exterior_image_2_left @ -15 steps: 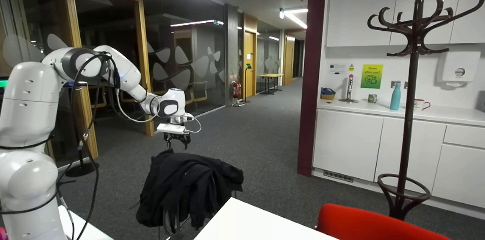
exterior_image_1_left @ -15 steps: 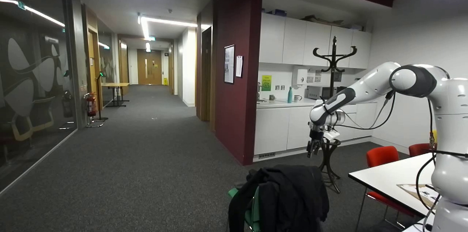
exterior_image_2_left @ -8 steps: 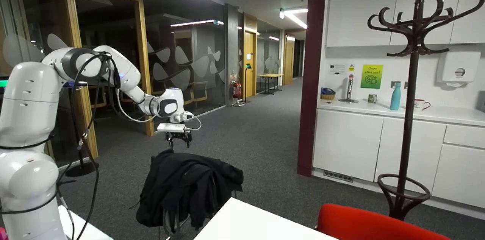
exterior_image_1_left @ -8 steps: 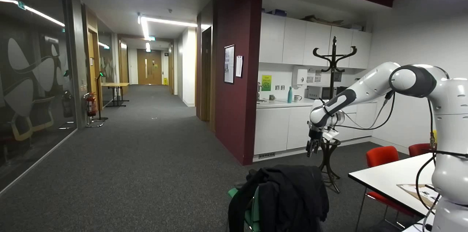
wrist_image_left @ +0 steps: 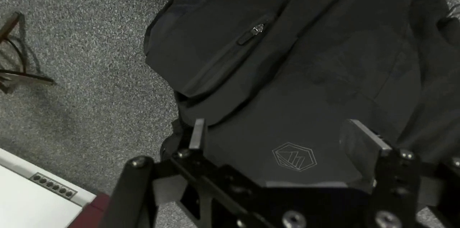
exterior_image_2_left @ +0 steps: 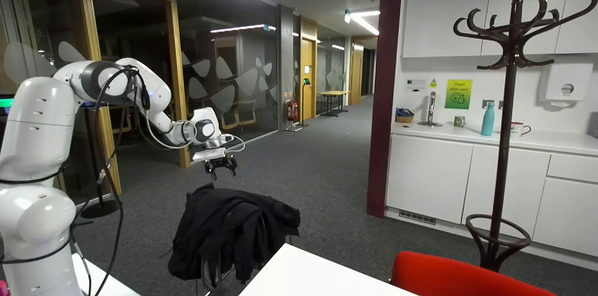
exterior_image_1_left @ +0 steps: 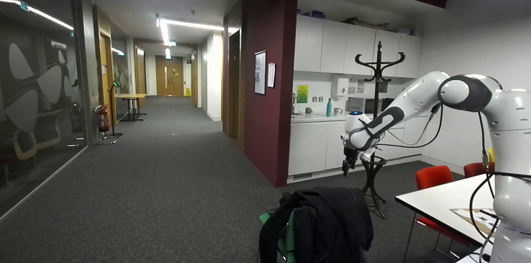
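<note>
A black fabric jacket point(exterior_image_2_left: 238, 226) drapes over a green metal-framed chair point(exterior_image_1_left: 290, 238); above the jacket, the black two-fingered hand point(exterior_image_2_left: 224, 176) hangs spread wide. Near the jacket stands a white table point(exterior_image_2_left: 317, 275), and farther off a dark-brown coat stand point(exterior_image_2_left: 504, 146).

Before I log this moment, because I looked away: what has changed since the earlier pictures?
In an exterior view, the open gripper has shifted leftward across the picture and tilted. Nothing was taken hold of or let go. The black jacket and coat stand stayed put.
</note>
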Controlling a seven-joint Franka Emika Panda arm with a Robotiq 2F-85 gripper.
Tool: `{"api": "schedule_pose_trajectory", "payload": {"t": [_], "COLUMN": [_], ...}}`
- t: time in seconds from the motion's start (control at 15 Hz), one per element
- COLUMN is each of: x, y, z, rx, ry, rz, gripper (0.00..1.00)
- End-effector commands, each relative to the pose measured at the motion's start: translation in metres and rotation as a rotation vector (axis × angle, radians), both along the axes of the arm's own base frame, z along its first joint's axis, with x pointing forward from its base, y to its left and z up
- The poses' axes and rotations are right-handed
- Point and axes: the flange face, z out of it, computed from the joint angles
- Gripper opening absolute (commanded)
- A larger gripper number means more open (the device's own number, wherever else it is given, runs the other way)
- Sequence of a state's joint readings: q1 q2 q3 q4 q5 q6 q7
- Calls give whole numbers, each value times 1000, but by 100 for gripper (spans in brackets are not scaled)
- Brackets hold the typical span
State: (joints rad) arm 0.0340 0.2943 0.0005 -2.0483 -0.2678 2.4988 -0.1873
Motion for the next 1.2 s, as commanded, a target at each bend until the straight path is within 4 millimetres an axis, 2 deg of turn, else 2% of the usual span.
{"api": "schedule_pose_trajectory", "payload": {"t": [0.0,0.27,0.53,0.8,1.13], "x": [11,18,26,39,51], "y": [-6,-7,-8,-3,6], "z": [-13,-39,-70,-93,-105], "rx": [42,197,273,262,230], "ry": [13,93,182,226,229], "rz": [98,81,21,35,104], "gripper": [100,100,100,100,100]}}
